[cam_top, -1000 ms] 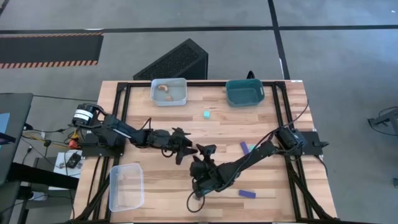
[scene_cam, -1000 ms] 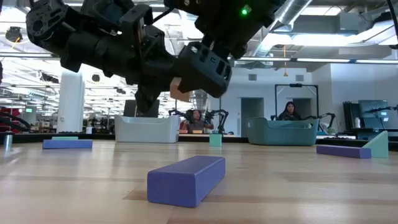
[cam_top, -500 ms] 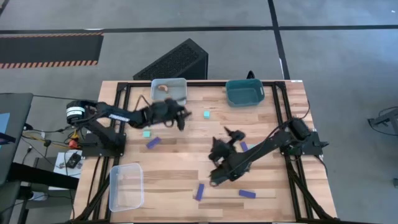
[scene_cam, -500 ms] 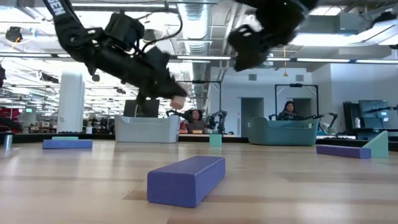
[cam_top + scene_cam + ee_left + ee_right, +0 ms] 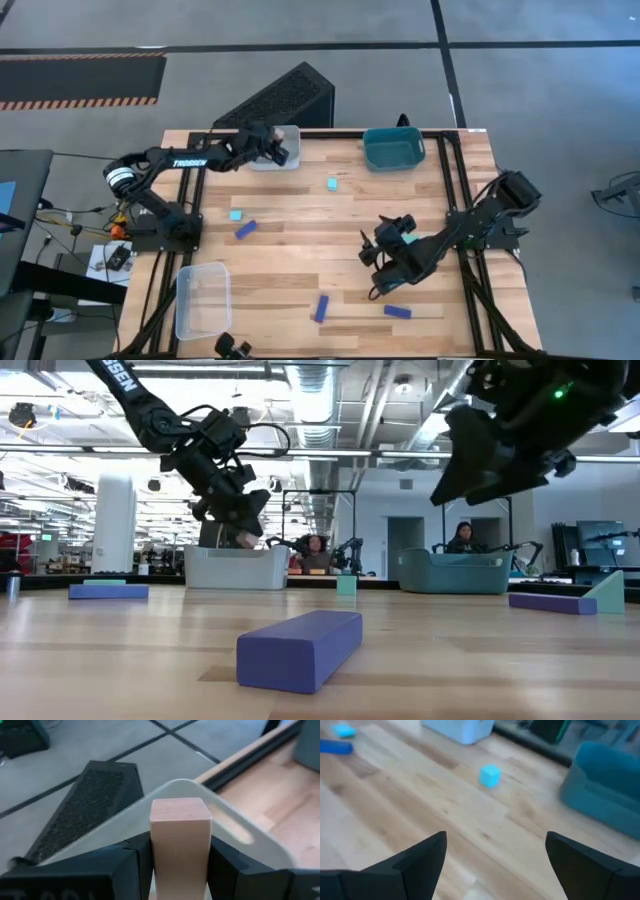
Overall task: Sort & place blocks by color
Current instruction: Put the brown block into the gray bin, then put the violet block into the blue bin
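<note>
Left gripper (image 5: 272, 148): Your left arm hangs over the clear bin (image 5: 288, 160) at the table's far edge, fingers clamped on a tan wooden block (image 5: 180, 842).

Right gripper (image 5: 392, 245): It rides above bare table, toward you and to the right of the clear bin, jaws spread wide and empty.

Blocks still out: Toward you from the clear bin lie a cyan cube (image 5: 236, 215) and a dark blue bar (image 5: 246, 230); just to the bin's right sits a second cyan cube (image 5: 331, 184). Well toward you from the bin, near the table's front edge, lie a second blue bar (image 5: 321, 308) and a third blue bar (image 5: 396, 312).

Other bins: The teal bin (image 5: 393, 150) stands to the right of the clear bin; an empty clear bin (image 5: 202, 300) sits at the table's near left corner.

Risk: The left wrist view puts the tan block right at the clear bin's rim. Let go from here, I judge, and it could clip the wall and drop outside the table.

Only the left wrist view: It alone shows the tan block squeezed between both fingers; from above the gripper hides most of it.

Only the low view: It shows the left gripper just above the bin's rim, a height the overhead picture cannot give, and people seated in the room beyond.
</note>
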Available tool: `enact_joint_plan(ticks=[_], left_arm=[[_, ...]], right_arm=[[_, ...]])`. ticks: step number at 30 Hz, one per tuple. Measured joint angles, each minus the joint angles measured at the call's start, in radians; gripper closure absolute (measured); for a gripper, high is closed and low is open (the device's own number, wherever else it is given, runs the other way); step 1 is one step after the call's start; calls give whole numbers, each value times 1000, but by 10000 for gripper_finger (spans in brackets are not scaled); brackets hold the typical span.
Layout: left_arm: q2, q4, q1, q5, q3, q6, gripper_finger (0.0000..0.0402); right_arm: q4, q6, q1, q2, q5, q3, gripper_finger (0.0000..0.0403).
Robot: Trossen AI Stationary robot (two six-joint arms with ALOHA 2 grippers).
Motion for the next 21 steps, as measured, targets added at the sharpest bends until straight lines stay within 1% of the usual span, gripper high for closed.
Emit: enact_joint_plan(ticks=[2, 4, 6, 8, 11, 13, 17, 21], left_arm=[[0, -21, 23, 7, 3, 0, 282], [0, -36, 43, 20, 3, -2, 276], [0, -42, 61, 51, 3, -15, 267], [0, -47, 75, 96, 3, -17, 253], [0, -44, 85, 132, 3, -28, 227], [0, -43, 86, 137, 3, -28, 207], [0, -37, 86, 137, 3, -14, 169], [0, -10, 86, 138, 3, 44, 147]], right_arm=[[83, -58, -3, -28, -42, -24, 42], [149, -126, -11, -45, -116, -42, 42], [189, -191, -24, -46, -191, -44, 42], [229, -238, -38, -46, -234, -44, 42], [299, -325, -65, -41, -256, -43, 42], [330, -390, -81, -37, -278, -43, 42], [338, -486, -121, -38, -277, -43, 42], [340, -563, -166, -38, -274, -43, 42]])
